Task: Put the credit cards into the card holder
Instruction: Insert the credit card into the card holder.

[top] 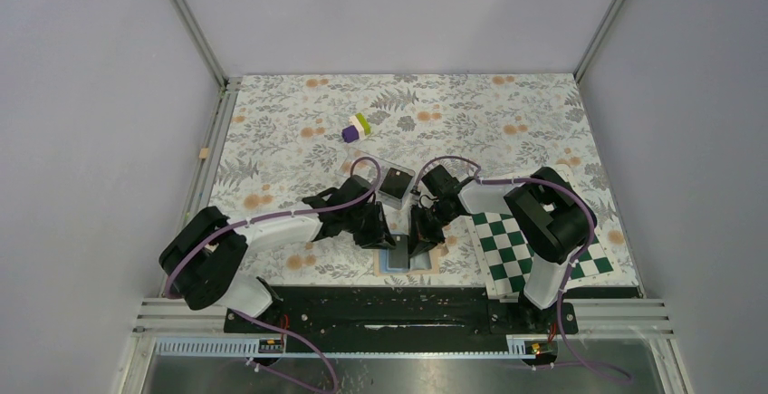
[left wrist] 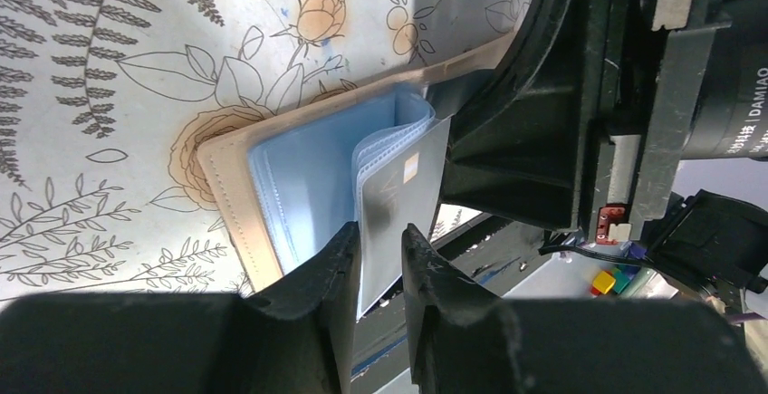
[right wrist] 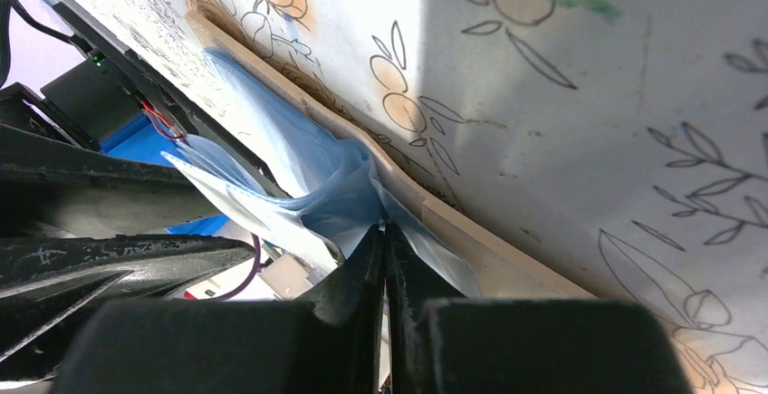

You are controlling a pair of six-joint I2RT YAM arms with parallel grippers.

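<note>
While open, card holder [top: 391, 268] lengthwise left-right.

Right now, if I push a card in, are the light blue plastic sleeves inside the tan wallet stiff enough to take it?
Probably floppy: the light blue plastic sleeves crumple where the right pincer pinches them. Likely light and springy, since they fan up off the tan folding wallet. Glossy, so maybe slippery.

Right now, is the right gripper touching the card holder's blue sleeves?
Touching. Right wrist view shows the right gripper pinching a blue sleeve of the card holder.
</note>
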